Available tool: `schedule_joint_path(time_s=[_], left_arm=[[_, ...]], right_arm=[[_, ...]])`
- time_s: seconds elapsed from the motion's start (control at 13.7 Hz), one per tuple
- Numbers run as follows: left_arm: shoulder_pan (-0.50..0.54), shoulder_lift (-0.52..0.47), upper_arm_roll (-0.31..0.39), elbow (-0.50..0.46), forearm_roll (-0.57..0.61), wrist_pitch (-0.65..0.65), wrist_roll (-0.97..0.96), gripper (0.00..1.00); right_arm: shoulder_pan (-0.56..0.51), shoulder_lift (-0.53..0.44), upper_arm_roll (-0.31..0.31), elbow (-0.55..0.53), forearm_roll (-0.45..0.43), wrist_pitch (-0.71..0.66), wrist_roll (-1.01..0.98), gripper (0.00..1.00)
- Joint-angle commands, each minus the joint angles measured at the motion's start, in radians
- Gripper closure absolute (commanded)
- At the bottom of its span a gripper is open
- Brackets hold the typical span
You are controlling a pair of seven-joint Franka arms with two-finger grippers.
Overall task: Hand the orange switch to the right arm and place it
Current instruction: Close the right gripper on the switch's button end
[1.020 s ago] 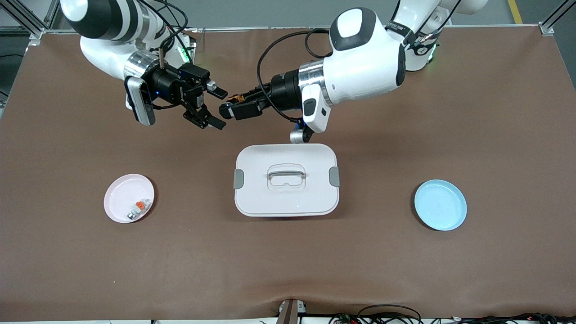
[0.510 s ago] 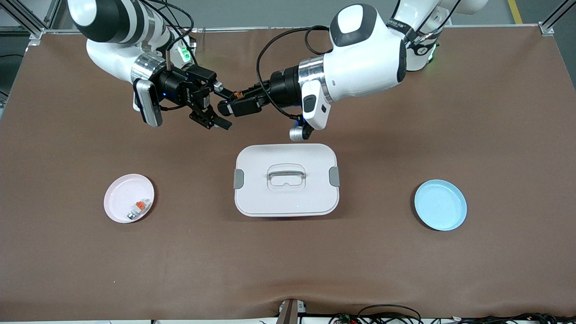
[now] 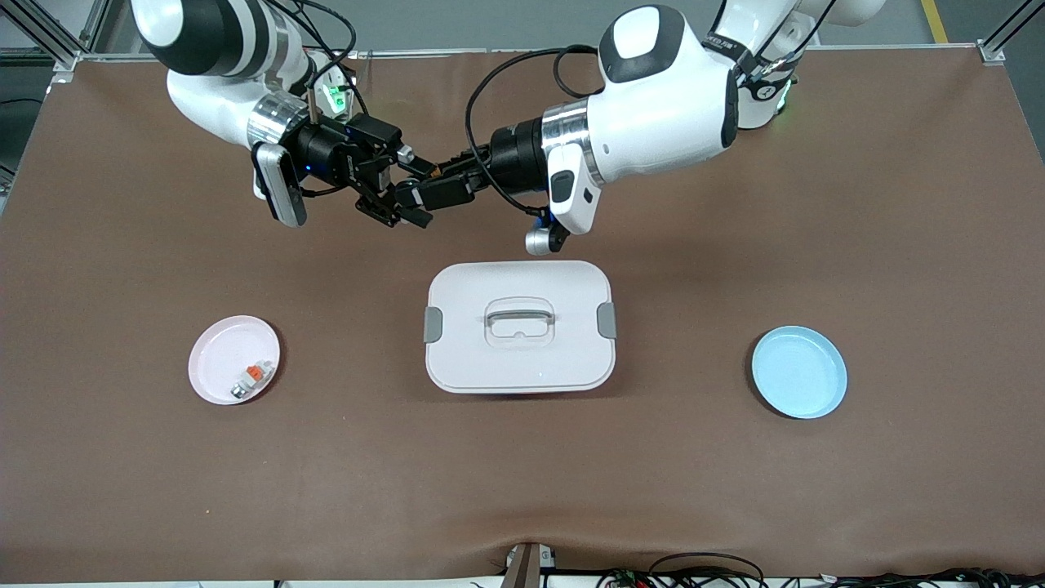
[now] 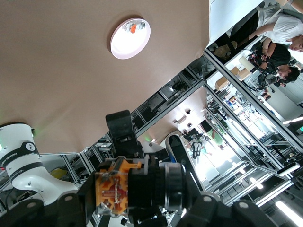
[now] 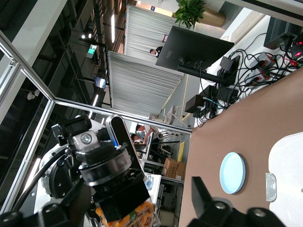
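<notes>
The orange switch, a black cylinder with an orange end, hangs in the air above the table near the robots' bases, with my left gripper shut on it. In the left wrist view the orange switch fills the space between the left gripper's jaws. My right gripper is open, with one finger on either side of the switch. In the right wrist view the orange switch sits between the right gripper's fingers, and a gap shows beside it.
A white lidded box stands mid-table, nearer the front camera than both grippers. A pink plate holding a white-and-silver part with an orange tab lies toward the right arm's end. A blue plate lies toward the left arm's end.
My right gripper has moved toward the left gripper until its fingers straddle the switch, and they have drawn somewhat closer together. The left gripper rose slightly and kept hold of the switch.
</notes>
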Motion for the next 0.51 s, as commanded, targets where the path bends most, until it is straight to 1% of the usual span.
schedule_joint_path(time_s=[0.0,0.29,0.36,0.44], left_arm=[[-0.004,-0.016,0.002,-0.002,0.020,-0.005,-0.031,0.93],[-0.002,-0.016,0.003,-0.003,0.020,-0.005,-0.031,0.93],[-0.004,-0.016,0.003,-0.003,0.020,-0.005,-0.031,0.93],[-0.002,-0.016,0.003,-0.003,0.020,-0.005,-0.031,0.93]], right_arm=[[0.014,-0.017,-0.009,-0.010,0.040,-0.001,0.004,0.24],[0.011,-0.017,-0.013,0.018,0.039,-0.001,0.014,0.25],[0.011,-0.017,-0.013,0.025,0.039,0.001,0.020,0.28],[0.011,-0.017,-0.013,0.028,0.037,0.001,0.020,0.36]])
